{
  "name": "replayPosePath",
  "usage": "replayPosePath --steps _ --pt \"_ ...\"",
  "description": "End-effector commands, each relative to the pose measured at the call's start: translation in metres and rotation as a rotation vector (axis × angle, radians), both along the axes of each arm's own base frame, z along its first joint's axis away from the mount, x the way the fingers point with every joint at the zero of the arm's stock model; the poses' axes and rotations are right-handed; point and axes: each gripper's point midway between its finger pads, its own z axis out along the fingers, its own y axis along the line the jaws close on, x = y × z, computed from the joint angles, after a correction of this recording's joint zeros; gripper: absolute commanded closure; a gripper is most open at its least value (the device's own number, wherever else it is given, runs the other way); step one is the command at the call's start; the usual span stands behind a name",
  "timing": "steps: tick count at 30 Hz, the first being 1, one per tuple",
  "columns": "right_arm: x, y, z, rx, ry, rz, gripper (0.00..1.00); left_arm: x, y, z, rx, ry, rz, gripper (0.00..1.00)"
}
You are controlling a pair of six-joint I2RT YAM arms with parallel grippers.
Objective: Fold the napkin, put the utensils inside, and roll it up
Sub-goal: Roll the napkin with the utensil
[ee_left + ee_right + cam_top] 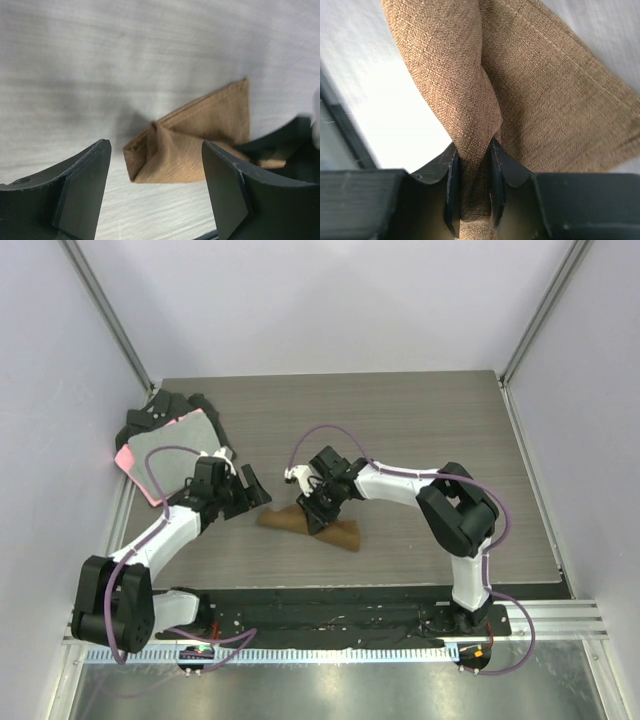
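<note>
The black two-finger left gripper point(156, 167) has its fingers point(82, 195) wide apart at the near edge, with nothing held between them. Just beyond the gap, a folded brown woven fabric napkin point(200, 130) with a stitched hem lies on the pale grey wood-grain table point(125, 50), its bunched end pointing left. A blurred black shape point(295, 135) covers the napkin's right end.

A grey wood-grain desk point(420, 420) fills the middle of an enclosure. Plain pale lavender-white walls close it in at the back point(330, 300), left point(50, 440) and right point(600, 440). Slim aluminium frame posts point(105, 310) run up the two rear corners. A black mounting strip point(340, 618) lines the near edge, with a brushed metal sheet point(330, 690) below it. The light is soft and even, and the shadows are faint.
</note>
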Motion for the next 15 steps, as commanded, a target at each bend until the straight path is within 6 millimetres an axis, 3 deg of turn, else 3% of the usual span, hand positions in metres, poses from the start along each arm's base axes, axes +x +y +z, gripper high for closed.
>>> replayPosePath --steps 1,8,15 --pt "-0.039 0.000 -0.004 0.023 0.313 0.015 0.72 -0.003 -0.007 0.005 -0.044 -0.067 -0.039 0.24" --pt "-0.036 -0.002 -0.007 0.043 0.488 -0.041 0.72 -0.001 -0.012 0.008 -0.073 -0.136 -0.069 0.28" --pt "-0.031 -0.005 -0.019 0.035 0.554 -0.077 0.73 -0.004 -0.024 -0.010 -0.102 -0.095 -0.118 0.44"
